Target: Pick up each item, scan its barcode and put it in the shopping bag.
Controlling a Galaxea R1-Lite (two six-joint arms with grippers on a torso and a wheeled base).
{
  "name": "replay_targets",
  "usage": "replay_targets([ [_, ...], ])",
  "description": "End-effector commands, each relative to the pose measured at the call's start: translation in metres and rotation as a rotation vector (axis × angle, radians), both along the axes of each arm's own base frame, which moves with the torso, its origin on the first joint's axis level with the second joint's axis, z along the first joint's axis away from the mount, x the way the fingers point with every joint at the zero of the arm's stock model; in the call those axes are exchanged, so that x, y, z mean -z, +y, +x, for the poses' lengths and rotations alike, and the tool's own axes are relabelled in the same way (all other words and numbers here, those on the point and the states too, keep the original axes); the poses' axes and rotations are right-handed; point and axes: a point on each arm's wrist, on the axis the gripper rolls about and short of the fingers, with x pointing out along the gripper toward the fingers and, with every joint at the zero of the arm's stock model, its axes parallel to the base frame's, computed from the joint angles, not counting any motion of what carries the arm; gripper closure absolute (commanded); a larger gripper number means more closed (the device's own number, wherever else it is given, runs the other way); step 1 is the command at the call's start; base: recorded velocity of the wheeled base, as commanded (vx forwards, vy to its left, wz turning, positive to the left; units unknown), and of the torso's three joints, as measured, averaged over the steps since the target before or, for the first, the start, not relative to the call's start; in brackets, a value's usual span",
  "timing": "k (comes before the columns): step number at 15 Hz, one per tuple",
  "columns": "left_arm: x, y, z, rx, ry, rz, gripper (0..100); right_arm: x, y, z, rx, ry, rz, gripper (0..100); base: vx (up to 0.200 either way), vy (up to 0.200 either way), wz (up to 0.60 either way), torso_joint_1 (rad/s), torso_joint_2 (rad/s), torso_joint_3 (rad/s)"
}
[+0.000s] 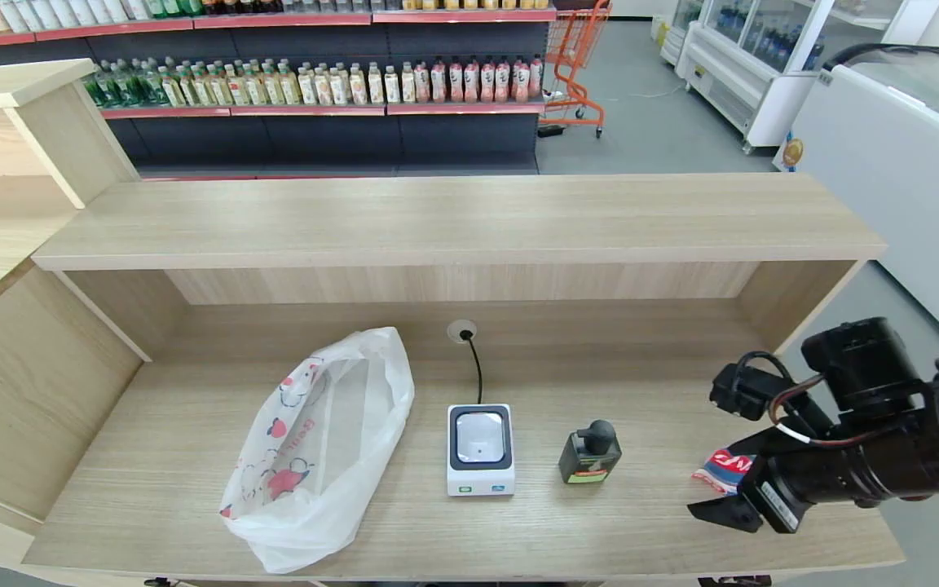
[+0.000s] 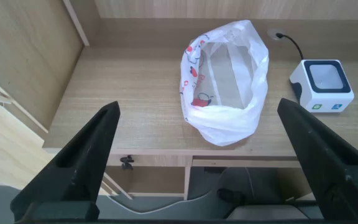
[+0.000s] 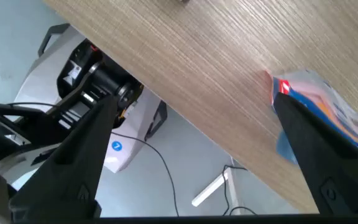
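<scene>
A white shopping bag (image 1: pixel 319 440) with red cartoon prints lies on the wooden counter (image 1: pixel 192 489), its mouth open. To its right stands the white barcode scanner (image 1: pixel 479 448), then a dark green bottle (image 1: pixel 590 455) with a black pump top. A red and blue packet (image 1: pixel 720 470) lies at the right end, partly hidden by my right arm. My right gripper (image 1: pixel 718 507) hovers open at the counter's front right edge, the packet (image 3: pixel 328 118) beside one finger. My left gripper (image 2: pixel 197 109) is open, held back from the front edge, facing the bag (image 2: pixel 225 81) and scanner (image 2: pixel 322 84).
A raised counter top (image 1: pixel 453 220) overhangs the back, with wooden side walls left and right. The scanner's black cable (image 1: pixel 476 363) runs into a hole at the back. Store shelves of bottles, an orange cart and freezers stand beyond.
</scene>
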Motion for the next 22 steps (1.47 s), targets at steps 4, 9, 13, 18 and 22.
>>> replay_targets([
  [4,0.0,0.0,0.0,0.001,0.001,0.0,0,0.033,0.041,0.047,-0.098,-0.024,0.004,0,0.0,0.0,0.0,0.0,0.0,0.0],
  [9,0.0,0.0,0.0,-0.001,0.001,0.0,0,0.056,0.071,0.067,-0.17,-0.072,0.012,0,0.0,0.0,0.0,0.0,0.0,0.0],
  [13,0.0,0.0,0.0,0.001,0.001,0.0,0,0.067,0.076,0.077,-0.234,-0.113,-0.023,0,0.0,0.0,0.0,0.0,0.0,0.0],
  [18,0.0,0.0,0.0,0.001,0.001,0.0,0,0.071,0.094,0.087,-0.267,-0.131,-0.008,0,0.0,0.0,0.0,0.0,0.0,0.0],
  [22,0.0,0.0,0.0,0.001,0.001,0.0,0,0.074,0.1,0.091,-0.285,-0.159,0.012,100,0.0,0.0,0.0,0.0,0.0,0.0],
])
